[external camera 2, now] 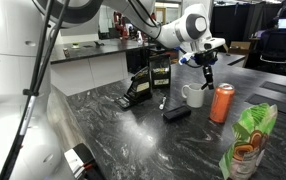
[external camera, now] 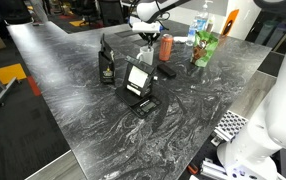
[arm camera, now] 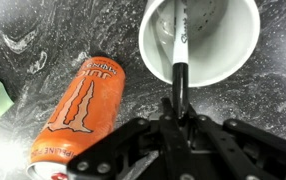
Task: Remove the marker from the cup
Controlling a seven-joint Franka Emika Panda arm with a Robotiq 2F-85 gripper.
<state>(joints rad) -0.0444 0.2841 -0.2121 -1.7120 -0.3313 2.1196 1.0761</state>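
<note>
Gripper [arm camera: 180, 106] hangs directly over the cup [arm camera: 228, 35], fingers [arm camera: 166, 112] pressed in on the upper end of the marker [arm camera: 179, 72], pinching it. The marker stands at a slant, its lower end inside the cup and resting against the inner wall. The cup sits upright on the bench [external camera: 93, 115] near the far edge in an exterior view [external camera: 146, 52]. Can [arm camera: 78, 108] stands just beside the cup, not touching it. Green bag [external camera 2: 249, 145] stands beyond the can, towards a bench corner. Two black units [external camera: 137, 78] sit near the cup, further in from that edge.
</note>
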